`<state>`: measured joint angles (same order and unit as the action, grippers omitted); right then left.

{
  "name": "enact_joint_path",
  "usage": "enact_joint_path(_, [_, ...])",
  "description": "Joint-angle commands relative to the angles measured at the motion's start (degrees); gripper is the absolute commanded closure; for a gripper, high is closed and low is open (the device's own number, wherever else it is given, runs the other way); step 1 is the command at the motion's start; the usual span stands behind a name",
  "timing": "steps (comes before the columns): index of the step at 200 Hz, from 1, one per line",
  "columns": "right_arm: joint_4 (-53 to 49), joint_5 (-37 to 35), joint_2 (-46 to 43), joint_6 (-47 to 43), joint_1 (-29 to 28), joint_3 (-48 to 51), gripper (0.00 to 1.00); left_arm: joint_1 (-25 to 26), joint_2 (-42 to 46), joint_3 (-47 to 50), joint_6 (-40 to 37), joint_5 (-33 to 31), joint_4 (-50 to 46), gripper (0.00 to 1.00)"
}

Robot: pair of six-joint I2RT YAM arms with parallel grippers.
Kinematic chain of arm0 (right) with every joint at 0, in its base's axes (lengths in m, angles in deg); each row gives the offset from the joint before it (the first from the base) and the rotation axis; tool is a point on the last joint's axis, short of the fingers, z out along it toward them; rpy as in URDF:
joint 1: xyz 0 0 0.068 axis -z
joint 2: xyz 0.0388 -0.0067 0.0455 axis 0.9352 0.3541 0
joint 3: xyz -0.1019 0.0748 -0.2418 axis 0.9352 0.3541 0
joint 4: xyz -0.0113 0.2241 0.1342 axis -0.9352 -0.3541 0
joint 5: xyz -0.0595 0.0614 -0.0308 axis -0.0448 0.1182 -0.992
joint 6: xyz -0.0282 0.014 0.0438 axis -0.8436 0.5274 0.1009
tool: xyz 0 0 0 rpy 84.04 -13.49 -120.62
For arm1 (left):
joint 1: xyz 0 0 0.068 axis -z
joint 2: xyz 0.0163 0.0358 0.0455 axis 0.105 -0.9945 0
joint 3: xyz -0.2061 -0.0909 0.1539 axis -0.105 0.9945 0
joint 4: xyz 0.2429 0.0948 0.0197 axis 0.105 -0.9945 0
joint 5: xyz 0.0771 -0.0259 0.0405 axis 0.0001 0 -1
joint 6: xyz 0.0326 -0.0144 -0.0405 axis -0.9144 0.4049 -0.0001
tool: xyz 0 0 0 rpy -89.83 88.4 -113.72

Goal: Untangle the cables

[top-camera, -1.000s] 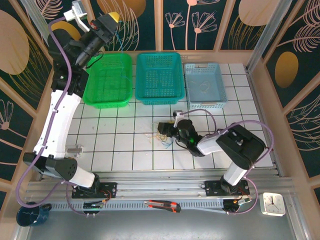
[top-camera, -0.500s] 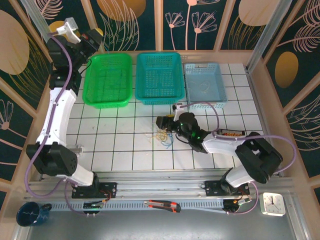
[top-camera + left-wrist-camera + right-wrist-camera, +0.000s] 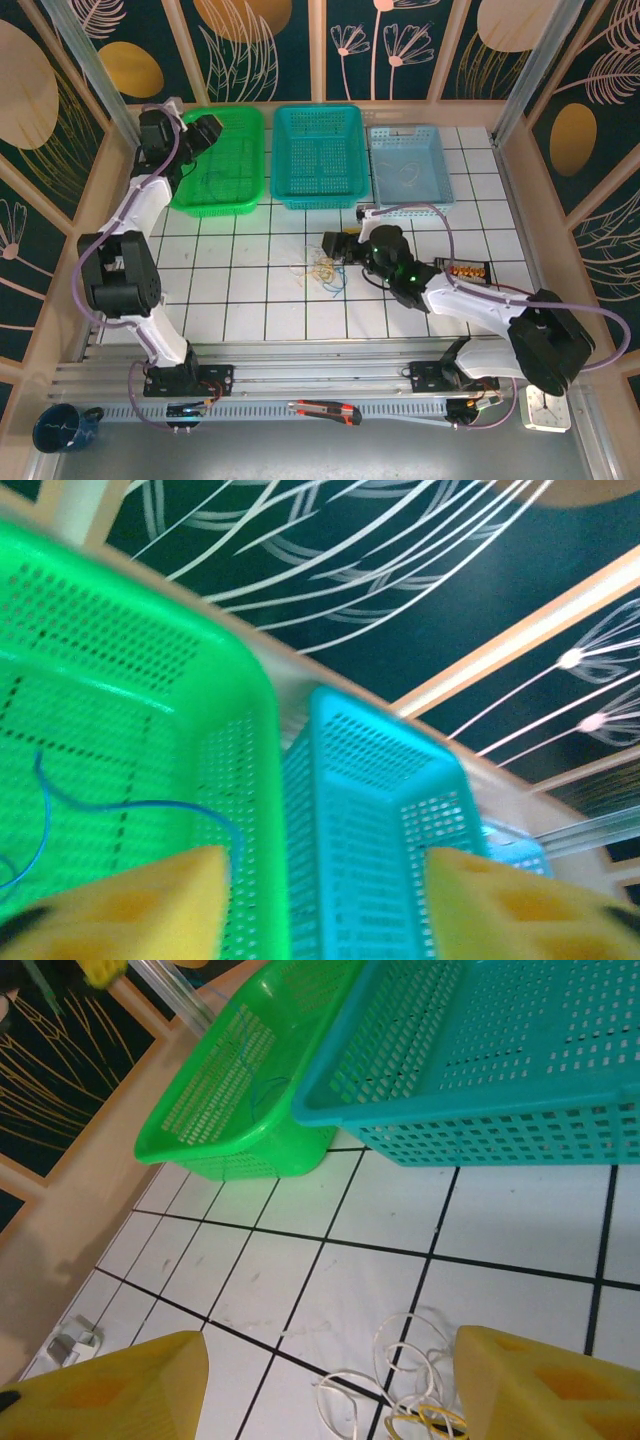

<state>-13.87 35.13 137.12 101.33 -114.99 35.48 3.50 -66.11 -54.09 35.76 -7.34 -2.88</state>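
on the tiles (image 3: 250, 290) the cables (image 3: 322, 270) lie clumped in thin yellow-tan loops; left fingers (image 3: 130, 905) and right fingers (image 3: 110, 1385) gape wide.

Bright, even light falls from above on the white table (image 3: 250, 300) in the top view, and that picture is sharp. The arms throw only soft, pale shadows on it. The green basket (image 3: 220, 205) looks almost glowing. The left wrist view is tilted and smeary. The basket's rim has a white shine there, and the yellow fingers (image 3: 130, 905) of the left gripper (image 3: 325, 885) along the bottom are fuzzy. The right wrist view is clearer, but the yellow fingers (image 3: 110, 1385) of the right gripper (image 3: 325, 1360) are blurry too.
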Motion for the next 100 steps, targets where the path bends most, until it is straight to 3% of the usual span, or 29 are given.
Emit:
enact_joint_path(1, [-3.70,-2.54,-3.44,0.52,-0.12,1.71,0.34,-0.37,2.35,-0.33,-2.93,-2.41,0.54,0.11])
enact_joint_path(12, [-4.29,-3.09,-4.74,0.53,-0.13,2.37,0.34,-0.38,3.19,0.00,-2.86,-2.69,0.65,0.01])
enact_joint_path(58, [-6.96,-4.59,-6.39,-0.36,-0.06,2.71,0.34,-0.38,9.43,2.82,-1.95,-0.73,0.54,0.01])
enact_joint_path(100, [-8.12,-3.76,-4.90,-1.15,0.03,1.81,0.35,0.27,16.68,13.03,4.41,4.28,6.19,0.01])
